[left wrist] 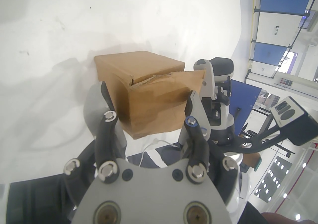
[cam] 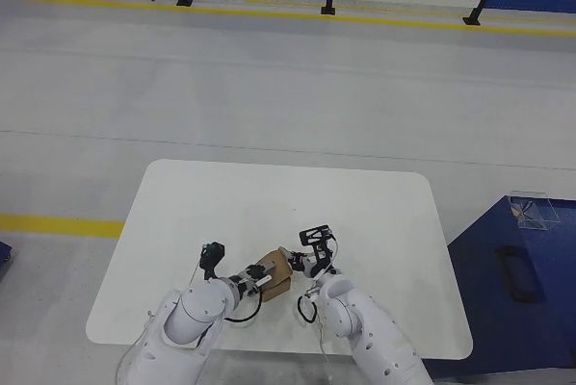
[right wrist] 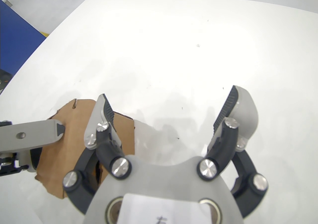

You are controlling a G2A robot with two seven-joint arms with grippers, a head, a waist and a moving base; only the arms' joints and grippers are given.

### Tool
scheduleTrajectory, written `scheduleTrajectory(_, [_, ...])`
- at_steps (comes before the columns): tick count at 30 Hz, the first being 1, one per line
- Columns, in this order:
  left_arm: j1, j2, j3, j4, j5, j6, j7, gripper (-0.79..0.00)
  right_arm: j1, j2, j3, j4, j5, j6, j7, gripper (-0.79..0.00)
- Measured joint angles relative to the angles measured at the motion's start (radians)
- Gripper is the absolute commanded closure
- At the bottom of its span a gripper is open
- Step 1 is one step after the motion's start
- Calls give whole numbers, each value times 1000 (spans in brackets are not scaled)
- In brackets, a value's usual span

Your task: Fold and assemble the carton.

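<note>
Top view: you find the carton at lower centre of the frame, on the table near its lower edge. Left gripper spread wide, a carton corner between its fingers; right gripper likewise spread, one finger at the carton's edge

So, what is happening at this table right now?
Two robot arms work on a brown carton near the robot's side of the white table. The left gripper, open, straddles one corner of the carton. The right gripper is open too, one finger against a loose flap. The carton is not yet closed.
</note>
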Motion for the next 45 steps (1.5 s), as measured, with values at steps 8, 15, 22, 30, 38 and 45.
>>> scheduleTrajectory(8, [18, 3, -7, -19, -36, -15, 15, -542, 4, -5, -3, 12, 7, -3, -4, -785])
scheduleTrajectory(15, [25, 6, -9, -21, -65, -26, 16, -409, 1, -9, -11, 10, 4, -7, 1, -785])
scheduleTrajectory(22, [26, 10, -5, -23, -68, -23, 20, -357, 5, -13, -16, 17, -2, -1, 9, -785])
scheduleTrajectory(30, [18, 13, 9, -13, -56, -12, 31, -360, 11, -16, -8, 32, 3, 8, 5, -785])
scheduleTrajectory(38, [13, 16, 16, -6, -55, -9, 46, -369, 3, -14, 14, 15, 5, 7, 2, -785])
scheduleTrajectory(45, [3, 18, 19, 5, -57, -7, 56, -366, -2, -11, 37, -4, 15, -6, 19, -785])
